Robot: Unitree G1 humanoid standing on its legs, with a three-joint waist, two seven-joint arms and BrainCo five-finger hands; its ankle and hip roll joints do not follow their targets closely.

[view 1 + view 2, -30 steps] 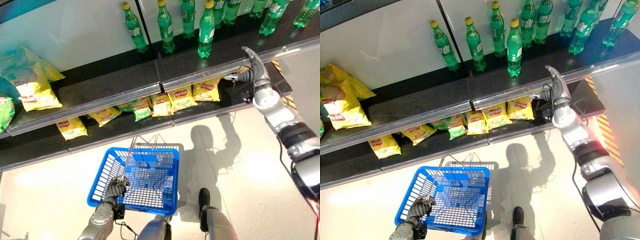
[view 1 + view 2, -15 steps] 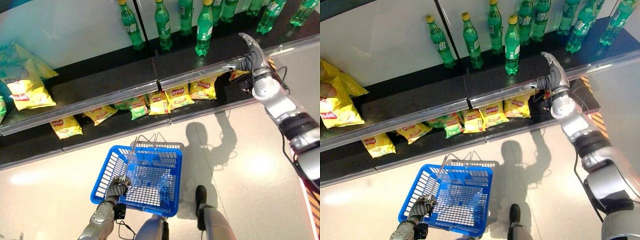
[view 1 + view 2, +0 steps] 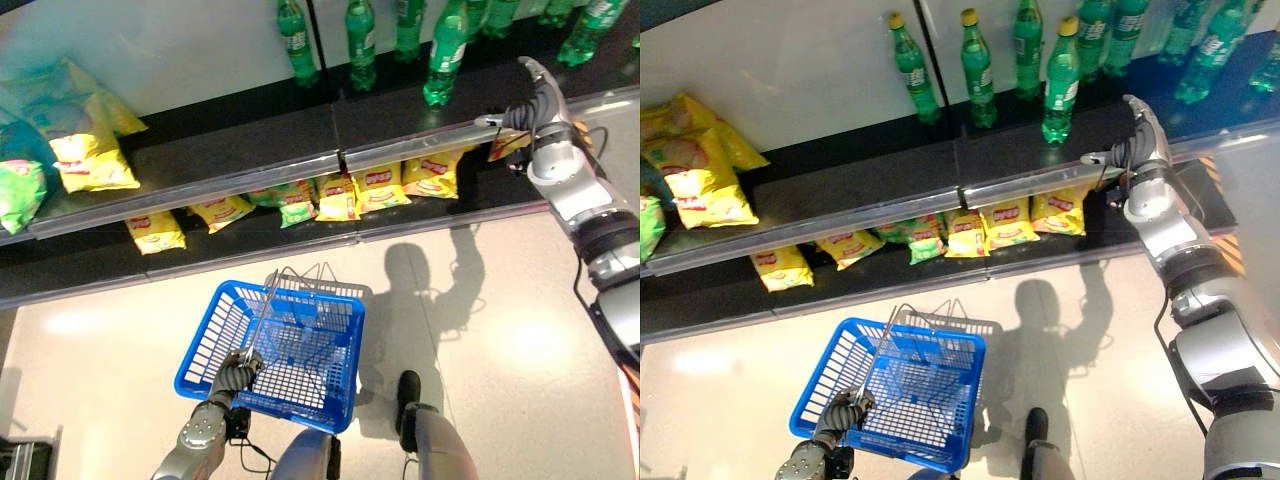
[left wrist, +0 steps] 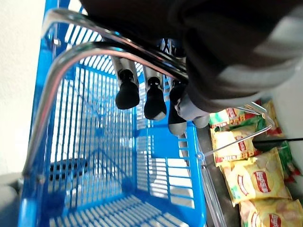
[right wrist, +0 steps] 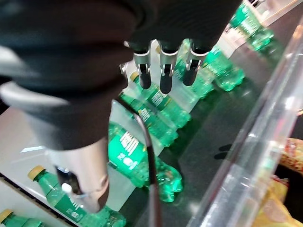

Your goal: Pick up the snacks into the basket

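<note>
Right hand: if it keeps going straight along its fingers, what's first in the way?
Likely the green soda bottles on the upper shelf. The right hand is open above the shelf's front rail, its fingers aimed at them, with nothing between. Depth is unclear.

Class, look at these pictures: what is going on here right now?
A humanoid robot stands at store shelves. Its left hand is curled round the wire handle of a blue basket, which holds no snacks yet. Its right hand is up at the front edge of the bottle shelf, fingers relaxed, above the yellow snack bags.
</note>
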